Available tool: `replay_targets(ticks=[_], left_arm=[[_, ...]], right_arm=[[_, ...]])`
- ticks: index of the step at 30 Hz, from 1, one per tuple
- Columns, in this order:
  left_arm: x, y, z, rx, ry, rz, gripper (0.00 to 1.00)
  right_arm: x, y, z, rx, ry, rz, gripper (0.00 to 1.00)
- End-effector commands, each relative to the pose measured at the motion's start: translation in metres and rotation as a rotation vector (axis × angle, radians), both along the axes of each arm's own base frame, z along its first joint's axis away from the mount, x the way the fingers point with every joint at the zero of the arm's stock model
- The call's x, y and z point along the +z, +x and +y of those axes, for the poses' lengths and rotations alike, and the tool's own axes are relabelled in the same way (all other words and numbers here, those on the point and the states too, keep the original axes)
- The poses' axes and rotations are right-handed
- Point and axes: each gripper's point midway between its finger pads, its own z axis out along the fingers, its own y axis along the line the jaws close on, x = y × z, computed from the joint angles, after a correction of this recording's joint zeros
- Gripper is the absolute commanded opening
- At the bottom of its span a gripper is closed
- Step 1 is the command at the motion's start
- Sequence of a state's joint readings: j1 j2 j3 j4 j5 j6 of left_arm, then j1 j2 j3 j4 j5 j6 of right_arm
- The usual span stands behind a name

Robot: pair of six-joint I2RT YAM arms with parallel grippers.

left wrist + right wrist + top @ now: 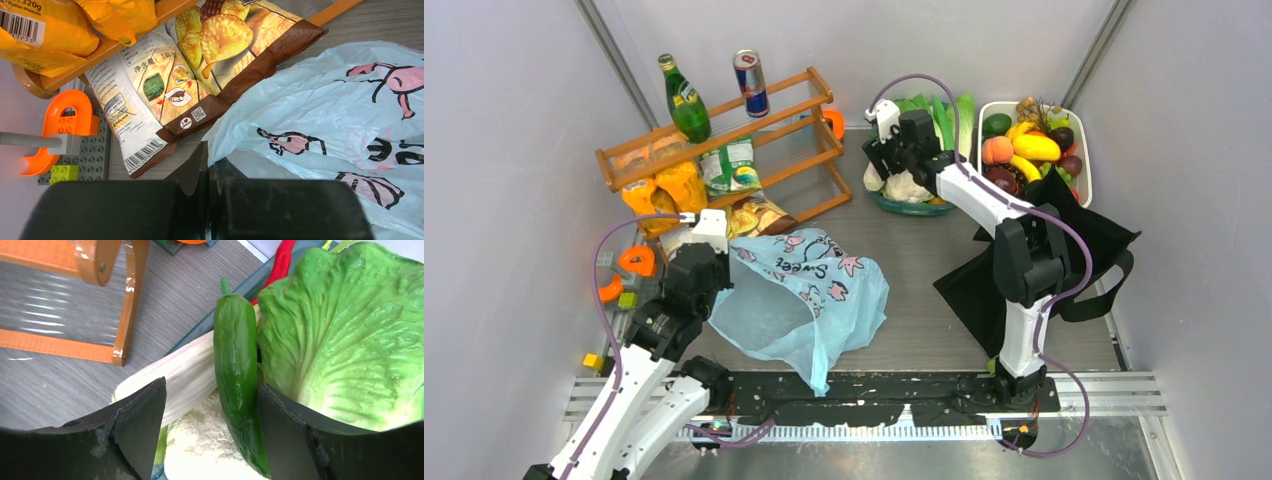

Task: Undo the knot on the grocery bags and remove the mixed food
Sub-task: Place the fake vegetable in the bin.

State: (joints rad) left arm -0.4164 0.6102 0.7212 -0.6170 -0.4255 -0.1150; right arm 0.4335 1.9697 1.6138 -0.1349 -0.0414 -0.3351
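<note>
The light-blue "Sweet" grocery bag (pixel 809 290) (pixel 325 115) lies crumpled at centre-left. My left gripper (pixel 702 278) (pixel 209 156) is shut on its near edge, thin plastic pinched between the fingers. The black tote (pixel 1089 250) lies slack at the right, behind the right arm. No knot shows. My right gripper (pixel 894 135) (pixel 211 390) hangs open over the vegetable bowl (pixel 911 209). A green chilli pepper (pixel 237 365) leans against its right finger, clear of the left one. Beside it lie a white leek (pixel 182 377), a cabbage leaf (pixel 350 340) and a cauliflower (pixel 200 445).
A wooden rack (pixel 724 135) at the back left carries a green bottle (pixel 686 100), a can (pixel 751 82) and yellow packets (pixel 669 185). A brown crisp packet (pixel 220 55) lies by the blue bag. A white fruit tray (pixel 1085 175) is at the back right, orange toy blocks (pixel 629 265) at the left.
</note>
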Motion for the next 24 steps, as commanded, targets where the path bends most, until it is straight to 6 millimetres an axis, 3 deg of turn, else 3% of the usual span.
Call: replay_targets(ticks=[1, 7, 12, 18, 20, 21, 22, 24], left_arm=[[0.012, 0.007, -0.004, -0.017, -0.023, -0.059, 0.00], [0.012, 0.006, -0.010, -0.050, -0.036, -0.058, 0.00], [0.012, 0.005, -0.030, -0.154, -0.083, -0.064, 0.00], [0.007, -0.001, -0.072, -0.376, -0.167, -0.018, 0.00], [0.006, -0.008, -0.093, -0.484, -0.215, 0.009, 0.00], [0.007, -0.011, -0.101, -0.530, -0.236, 0.019, 0.03], [0.009, -0.015, -0.109, -0.578, -0.258, 0.028, 0.17], [0.015, -0.021, -0.119, -0.637, -0.295, 0.029, 0.56]], right_arm=[[0.053, -0.013, 0.015, 0.056, 0.082, -0.094, 0.75], [0.059, -0.028, 0.017, 0.078, 0.096, -0.091, 0.79], [0.076, -0.047, 0.014, 0.049, 0.150, -0.074, 0.81], [0.105, -0.083, -0.014, -0.084, 0.209, -0.007, 0.83], [0.113, -0.095, -0.032, -0.153, 0.206, -0.003, 0.83], [0.118, -0.105, -0.044, -0.195, 0.198, -0.005, 0.83], [0.121, -0.111, -0.050, -0.225, 0.212, 0.000, 0.83], [0.126, -0.129, -0.072, -0.304, 0.213, 0.012, 0.85]])
